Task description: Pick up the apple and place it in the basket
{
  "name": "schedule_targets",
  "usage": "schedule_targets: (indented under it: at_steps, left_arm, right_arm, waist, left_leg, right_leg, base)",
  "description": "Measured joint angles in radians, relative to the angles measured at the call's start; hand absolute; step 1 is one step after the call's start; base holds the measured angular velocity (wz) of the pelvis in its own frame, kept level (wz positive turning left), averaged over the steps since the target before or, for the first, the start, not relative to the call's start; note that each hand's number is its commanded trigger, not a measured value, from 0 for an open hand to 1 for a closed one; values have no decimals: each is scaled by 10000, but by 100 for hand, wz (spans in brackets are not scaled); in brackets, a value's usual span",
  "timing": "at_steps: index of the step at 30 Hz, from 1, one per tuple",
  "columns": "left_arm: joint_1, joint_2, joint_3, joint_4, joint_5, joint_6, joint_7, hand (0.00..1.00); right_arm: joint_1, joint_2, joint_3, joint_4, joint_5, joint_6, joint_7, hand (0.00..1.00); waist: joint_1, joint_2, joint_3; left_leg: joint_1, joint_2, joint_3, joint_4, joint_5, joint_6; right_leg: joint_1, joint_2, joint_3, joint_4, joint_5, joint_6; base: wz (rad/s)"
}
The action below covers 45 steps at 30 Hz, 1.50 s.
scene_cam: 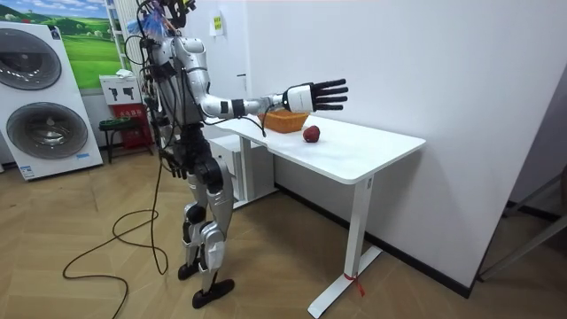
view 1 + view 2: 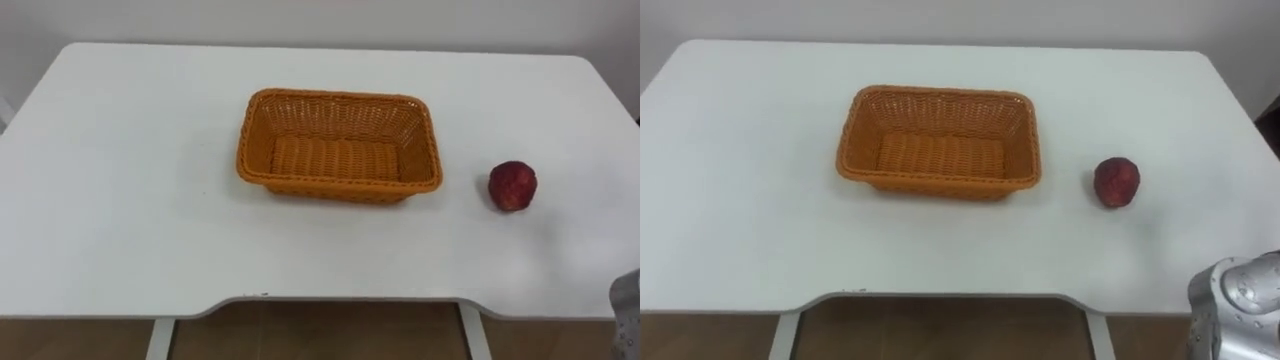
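Apple [image 2: 512, 186], one, beside one basket [image 2: 338, 187]

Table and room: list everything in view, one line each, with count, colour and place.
table: one, white, in front of the robot, against the wall.
basket: one, orange wicker, empty, middle of the table.
apple: one, red, on the table, right of the basket, apart from it.
washing machines: two, white, stacked, at the room view's left.
right hand: one, black fingers straight and spread, held out above the table, holding nothing.
left hand: one, dark, low by the robot's hip.
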Motion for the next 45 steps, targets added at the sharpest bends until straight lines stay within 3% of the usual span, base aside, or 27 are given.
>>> schedule_targets:
  at_steps: [5,14,19,32,37,41,45]
  left_arm:
    - [-52,131,-111,-4,2,26,-205,0]
    - [-251,180,-297,-22,115,191,-721,0]
    - [-297,198,-296,-23,123,217,-894,0]
    - [-346,321,-296,-18,126,239,-1097,0]
    - [-335,330,-403,-18,125,409,-1248,0]
    - [-340,359,-410,-32,136,411,-1259,0]
    - [-349,372,-405,-34,138,418,-1257,0]
  right_arm:
    - [-74,-289,403,30,-3,5,1100,0]
    - [-107,-314,947,521,-200,278,3082,0]
    - [-125,-314,1189,815,-199,610,4029,0]
    - [-144,-564,1706,1821,-617,798,5017,0]
    - [-144,-643,2011,2158,-865,887,5194,0]
    - [-144,-676,2072,2510,-1271,888,5350,0]
    - [-143,-676,2088,2784,-1384,1004,5370,0]
  waist:
    - [92,-29,-19]
    - [95,-30,-23]
    - [100,-33,-23]
    - [158,-76,-24]
    - [151,-83,-25]
    - [226,-171,-67]
    - [340,-249,-55]
  left_leg:
    - [-2,1,-109,49,5,-6]
    - [-25,12,-269,119,15,-24]
    - [-25,7,-312,121,16,-26]
    - [4,7,-309,120,18,-28]
    - [9,11,-306,128,18,-29]
    - [24,9,-305,128,18,-29]
    - [17,7,-302,129,18,-29]
  right_leg:
    - [63,-10,-149,-5,5,-6]
    - [271,-6,-308,-152,42,-58]
    - [293,-12,-345,-158,44,-58]
    - [340,-18,-399,-171,45,-57]
    - [333,-15,-396,-164,46,-59]
    - [349,-16,-396,-164,46,-60]
    - [353,-19,-402,-163,47,-60]
  base:
    - [7]
    - [5]
    - [1]
    - [0]
    - [0]
    - [0]
    - [0]
